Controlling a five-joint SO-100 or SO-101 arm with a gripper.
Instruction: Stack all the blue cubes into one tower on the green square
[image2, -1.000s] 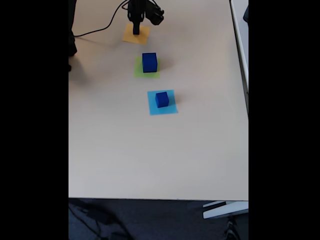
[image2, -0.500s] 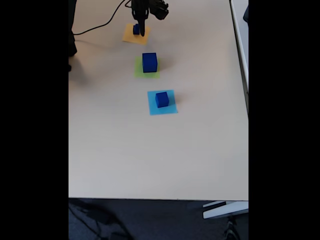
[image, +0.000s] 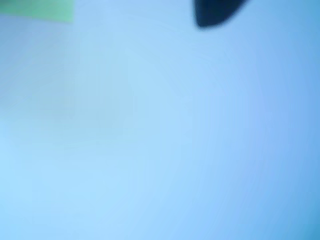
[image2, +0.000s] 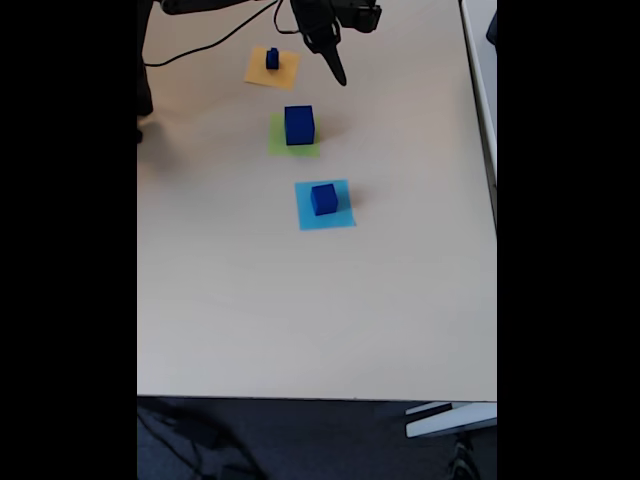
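In the fixed view the largest blue cube (image2: 298, 124) stands on the green square (image2: 280, 143). A mid-sized blue cube (image2: 323, 198) sits on a light-blue square (image2: 340, 215). A tiny blue cube (image2: 272, 59) rests on an orange-yellow square (image2: 287, 72) at the back. My gripper (image2: 340, 78) hangs right of the tiny cube and behind the large one. Its dark fingers taper to one point and hold nothing. The wrist view is blurred, with a corner of the green square (image: 37, 10) at top left and a dark fingertip (image: 215, 12) at the top edge.
A black cable (image2: 195, 58) runs across the table's back left corner. The beige tabletop (image2: 300, 320) stretches bare toward the front edge. A white table edge (image2: 478, 70) borders the right side.
The gripper has lifted off the orange-yellow square and swung to the right, leaving the tiny cube uncovered on that square. The other two cubes have not moved.
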